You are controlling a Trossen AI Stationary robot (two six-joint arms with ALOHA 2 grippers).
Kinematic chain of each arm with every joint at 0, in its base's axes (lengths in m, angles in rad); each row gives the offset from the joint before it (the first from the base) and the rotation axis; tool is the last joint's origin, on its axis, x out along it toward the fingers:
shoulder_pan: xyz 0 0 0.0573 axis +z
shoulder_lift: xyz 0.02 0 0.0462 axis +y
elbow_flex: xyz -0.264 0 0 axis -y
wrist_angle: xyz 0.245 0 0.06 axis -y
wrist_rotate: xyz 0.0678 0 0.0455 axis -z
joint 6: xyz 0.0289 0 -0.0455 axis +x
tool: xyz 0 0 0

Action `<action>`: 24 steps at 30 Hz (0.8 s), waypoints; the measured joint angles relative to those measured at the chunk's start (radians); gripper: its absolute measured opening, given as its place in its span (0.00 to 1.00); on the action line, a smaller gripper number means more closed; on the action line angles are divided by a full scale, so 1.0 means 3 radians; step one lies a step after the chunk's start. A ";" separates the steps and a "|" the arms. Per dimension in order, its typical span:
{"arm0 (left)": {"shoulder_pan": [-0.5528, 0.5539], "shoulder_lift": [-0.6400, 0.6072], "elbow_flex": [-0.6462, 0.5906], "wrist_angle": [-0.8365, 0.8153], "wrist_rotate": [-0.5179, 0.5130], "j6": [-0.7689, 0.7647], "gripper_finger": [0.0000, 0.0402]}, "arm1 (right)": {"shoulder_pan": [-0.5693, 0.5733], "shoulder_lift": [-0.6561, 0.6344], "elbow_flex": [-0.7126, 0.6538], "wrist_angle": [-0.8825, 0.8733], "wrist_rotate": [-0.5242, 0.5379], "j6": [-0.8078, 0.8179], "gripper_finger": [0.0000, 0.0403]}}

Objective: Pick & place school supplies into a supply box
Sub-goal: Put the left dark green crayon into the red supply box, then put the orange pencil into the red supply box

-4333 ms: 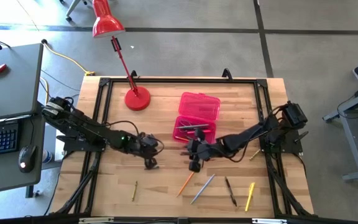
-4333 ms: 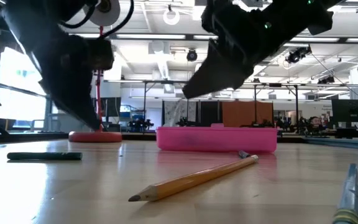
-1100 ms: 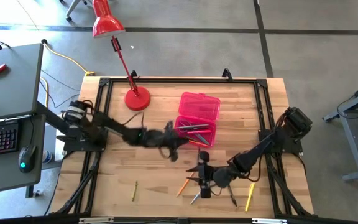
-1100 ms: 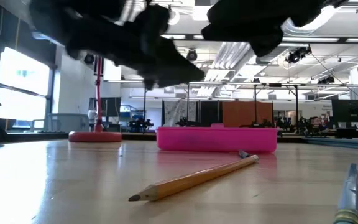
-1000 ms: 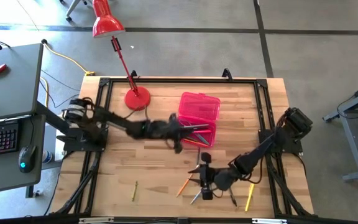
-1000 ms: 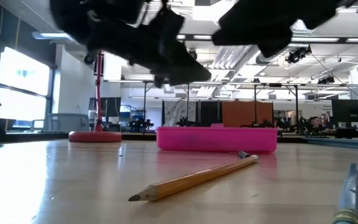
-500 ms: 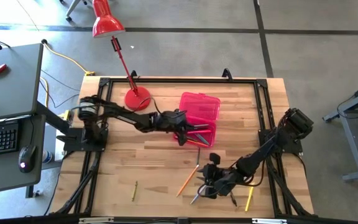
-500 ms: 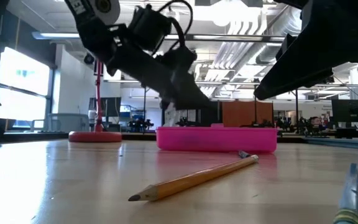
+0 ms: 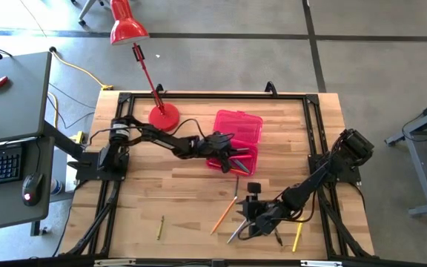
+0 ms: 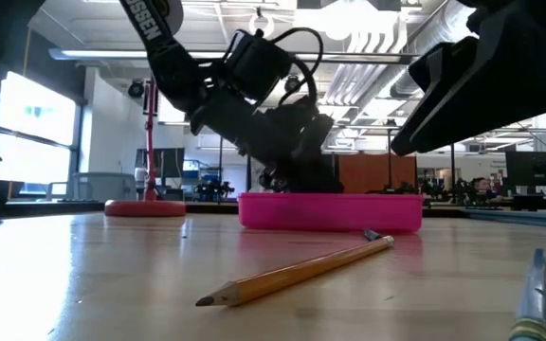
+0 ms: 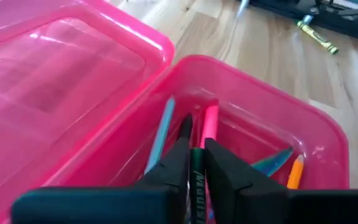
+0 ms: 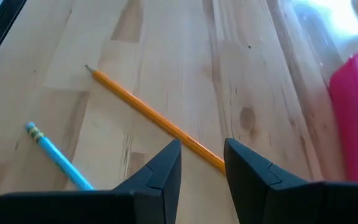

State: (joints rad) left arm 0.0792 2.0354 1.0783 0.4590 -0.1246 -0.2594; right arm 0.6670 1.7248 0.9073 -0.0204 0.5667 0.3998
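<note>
In the high view the left end effector (image 9: pixel 224 150) sits over the open tray of the supply box (image 9: pixel 250 127), a translucent pink case lying a little right of the table's centre, near the middle of the frame, with its lid folded back toward the upper edge. The left wrist view shows its fingers (image 11: pixel 173 168) closed narrowly on a dark green pen (image 11: pixel 197 180), whose tip points down into the tray, where a pink pen (image 11: pixel 209 124), a light blue one (image 11: pixel 161 134) and an orange-tipped one (image 11: pixel 295 172) already lie. The right end effector (image 9: pixel 252 211) is low in the frame, right of centre, above loose supplies on the table (image 9: pixel 184 193): its wrist view shows the fingers (image 12: pixel 160 171) slightly apart and holding nothing, with an orange pencil (image 12: pixel 154 117) running under them and a blue pencil (image 12: pixel 58 158) beside it. A yellow pen (image 9: pixel 298 234) lies near the lower right, and a small olive crayon (image 9: pixel 160 227) sits at lower left. A red desk lamp (image 9: pixel 163 117) stands at the table's upper left.
</note>
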 joint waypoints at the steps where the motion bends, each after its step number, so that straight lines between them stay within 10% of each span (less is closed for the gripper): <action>1: 0.0000 0.0001 0.0026 -0.0050 0.0000 0.0003 0.24 | -0.0001 0.0000 0.0000 -0.0002 0.0000 -0.0062 0.25; 12: 0.0000 -0.0132 0.0456 -0.0506 0.0362 0.0343 0.45 | -0.0226 0.0000 0.0000 -0.0176 -0.0291 -0.0145 0.23; 24: -0.0029 -0.1304 0.1704 -0.2899 0.0596 0.0760 0.42 | -0.0298 0.0052 0.0000 0.0254 -0.0643 -0.0662 0.18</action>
State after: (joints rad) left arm 0.0703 1.6443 1.5895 -0.4107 0.0544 -0.0313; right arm 0.5776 1.7406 0.9073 0.0557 0.3738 0.2012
